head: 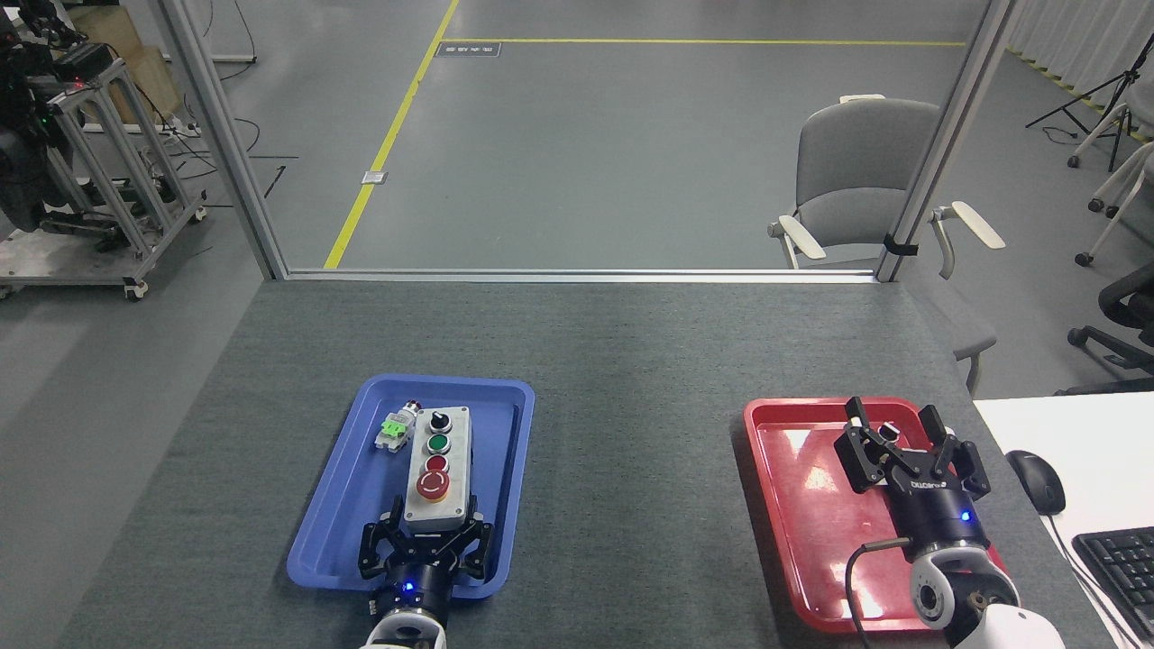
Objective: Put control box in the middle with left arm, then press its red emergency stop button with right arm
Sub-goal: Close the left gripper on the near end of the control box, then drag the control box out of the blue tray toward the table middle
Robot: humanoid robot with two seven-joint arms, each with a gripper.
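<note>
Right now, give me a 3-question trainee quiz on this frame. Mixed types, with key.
1. True or false: the light grey oblong control box lies in the red plastic tray.
2. Which control sits nearest the left hand? A black knob; B green button; C round red mushroom-head emergency stop button.
3. Fill in: the right hand hangs over the ___ tray.

Key:
1. False: it lies in the blue plastic tray.
2. C.
3. Red.

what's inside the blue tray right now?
The control box and, beside its far left corner, a small switch part. The left gripper covers the box's near end, so the blue tray floor there is hidden.
</note>
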